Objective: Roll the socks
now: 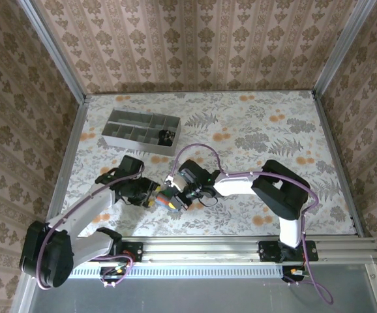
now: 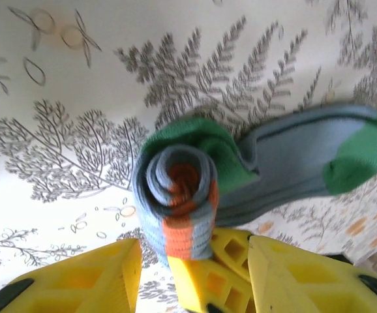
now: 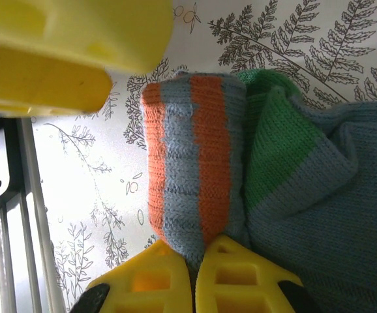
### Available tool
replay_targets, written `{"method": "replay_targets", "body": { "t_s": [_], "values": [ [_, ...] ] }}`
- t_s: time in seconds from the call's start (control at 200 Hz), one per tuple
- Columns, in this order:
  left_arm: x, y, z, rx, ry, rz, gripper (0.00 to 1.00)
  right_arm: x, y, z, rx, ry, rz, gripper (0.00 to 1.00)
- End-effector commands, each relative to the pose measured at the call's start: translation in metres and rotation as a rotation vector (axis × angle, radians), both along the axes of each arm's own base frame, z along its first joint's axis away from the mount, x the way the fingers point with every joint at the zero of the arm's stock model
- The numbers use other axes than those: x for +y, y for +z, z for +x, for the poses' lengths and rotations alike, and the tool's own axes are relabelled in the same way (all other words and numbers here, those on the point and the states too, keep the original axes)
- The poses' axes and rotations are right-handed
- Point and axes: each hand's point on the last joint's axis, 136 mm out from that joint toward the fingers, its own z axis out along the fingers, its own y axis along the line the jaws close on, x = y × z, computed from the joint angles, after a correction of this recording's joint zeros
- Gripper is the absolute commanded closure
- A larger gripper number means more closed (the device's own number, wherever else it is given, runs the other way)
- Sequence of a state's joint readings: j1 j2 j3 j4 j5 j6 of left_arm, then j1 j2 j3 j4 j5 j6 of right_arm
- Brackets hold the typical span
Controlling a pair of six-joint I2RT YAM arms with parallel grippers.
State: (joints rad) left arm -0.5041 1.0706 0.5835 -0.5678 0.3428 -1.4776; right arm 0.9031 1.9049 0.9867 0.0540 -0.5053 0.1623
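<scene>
Grey compartment tray (image 1: 133,144) far left on fern-print tablecloth (image 1: 273,150)

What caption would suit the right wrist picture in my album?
Right gripper pinches the end of a rolled striped sock against a fern-print tablecloth.

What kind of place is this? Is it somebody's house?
Probably not a house, more likely a robot practice booth. The left arm and right arm are bolted to a metal rail, wallpapered walls box in a flowery table, with a rolled sock between the arms.
</scene>
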Motion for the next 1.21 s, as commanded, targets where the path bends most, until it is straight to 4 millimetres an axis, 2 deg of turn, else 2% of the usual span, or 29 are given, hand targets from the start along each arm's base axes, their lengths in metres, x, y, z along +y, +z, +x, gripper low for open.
{"method": "replay_targets", "body": {
  "t_s": [0.0, 0.075, 0.18, 0.57, 0.695, 0.835, 0.94, 0.99, 1.0, 1.03, 1.09, 1.13, 1.2],
  "values": [
    [-0.003, -0.007, -0.010, -0.009, -0.071, 0.024, 0.54, -0.122, -0.108, -0.072, 0.336, -0.077, -0.538, 1.00],
    [-0.012, -0.010, -0.012, -0.013, -0.100, 0.018, 0.54, -0.126, -0.110, -0.072, 0.363, -0.099, -0.542, 1.00],
    [-0.013, -0.021, -0.018, 0.026, -0.093, 0.029, 0.54, -0.131, -0.112, -0.070, 0.400, -0.132, -0.539, 1.00],
    [-0.030, -0.042, 0.005, -0.033, -0.067, -0.005, 0.53, -0.134, -0.118, -0.070, 0.539, -0.191, -0.483, 1.00],
    [-0.029, -0.056, 0.000, -0.004, -0.080, 0.008, 0.53, -0.137, -0.119, -0.065, 0.560, -0.218, -0.475, 1.00],
    [-0.026, -0.076, -0.022, 0.093, -0.122, 0.055, 0.56, -0.141, -0.121, -0.057, 0.567, -0.249, -0.478, 1.00],
    [-0.019, -0.091, -0.041, 0.181, -0.146, 0.103, 0.66, -0.141, -0.120, -0.050, 0.547, -0.253, -0.481, 1.00],
    [-0.018, -0.096, -0.048, 0.220, -0.149, 0.112, 0.81, -0.140, -0.119, -0.046, 0.528, -0.245, -0.478, 1.00],
    [-0.017, -0.097, -0.050, 0.229, -0.148, 0.115, 0.88, -0.139, -0.118, -0.045, 0.521, -0.242, -0.477, 1.00],
    [-0.015, -0.100, -0.054, 0.259, -0.144, 0.127, 1.00, -0.137, -0.116, -0.041, 0.498, -0.232, -0.472, 1.00],
    [-0.004, -0.103, -0.065, 0.324, -0.113, 0.175, 1.00, -0.133, -0.107, -0.032, 0.415, -0.198, -0.451, 1.00],
    [0.006, -0.103, -0.070, 0.356, -0.078, 0.218, 1.00, -0.126, -0.096, -0.024, 0.330, -0.169, -0.422, 0.92],
    [0.024, -0.097, -0.075, 0.391, -0.005, 0.304, 1.00, -0.113, -0.063, -0.006, 0.092, -0.117, -0.346, 0.70]
  ]
}}
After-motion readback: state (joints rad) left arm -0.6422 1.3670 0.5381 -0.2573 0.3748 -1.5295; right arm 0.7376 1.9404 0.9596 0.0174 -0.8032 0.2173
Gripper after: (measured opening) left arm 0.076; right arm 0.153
